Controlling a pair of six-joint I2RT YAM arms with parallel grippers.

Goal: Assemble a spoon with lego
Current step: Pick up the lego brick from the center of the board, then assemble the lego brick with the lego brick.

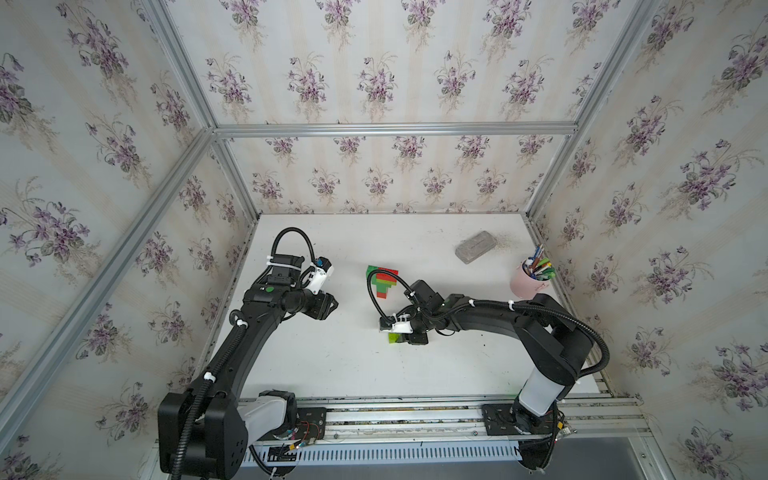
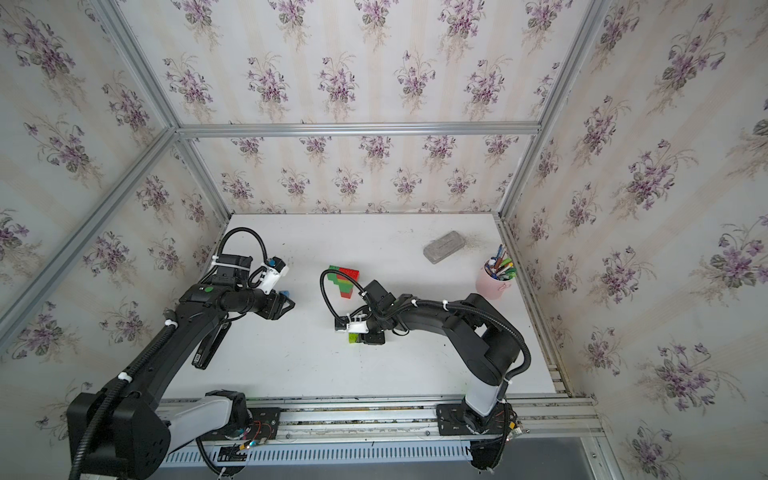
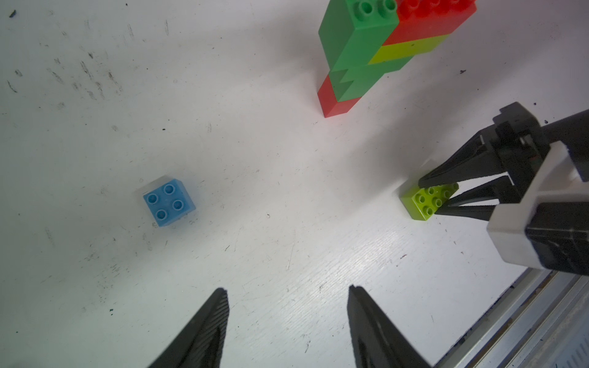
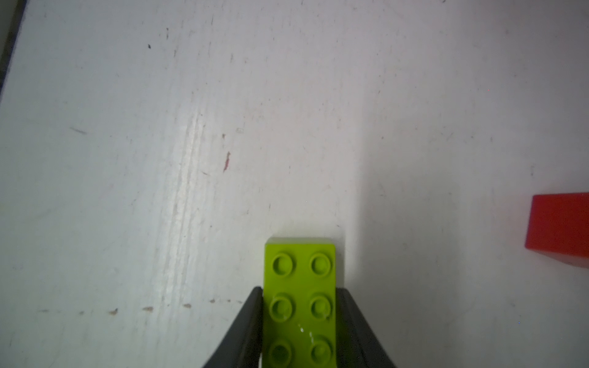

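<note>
The left gripper [image 3: 288, 288] hangs parted and empty over the white tabletop [image 3: 95, 127] near the small square sky-blue studded plastic brick [image 3: 169, 202] (probably saved for the tip). Mid-table stands the half-built stepped red, green and lime brick spoon [image 3: 360, 63]; nearby, the right gripper [image 4: 299, 291] clenches an oblong lime-green studded brick [image 4: 299, 264], presumably next on.
</note>
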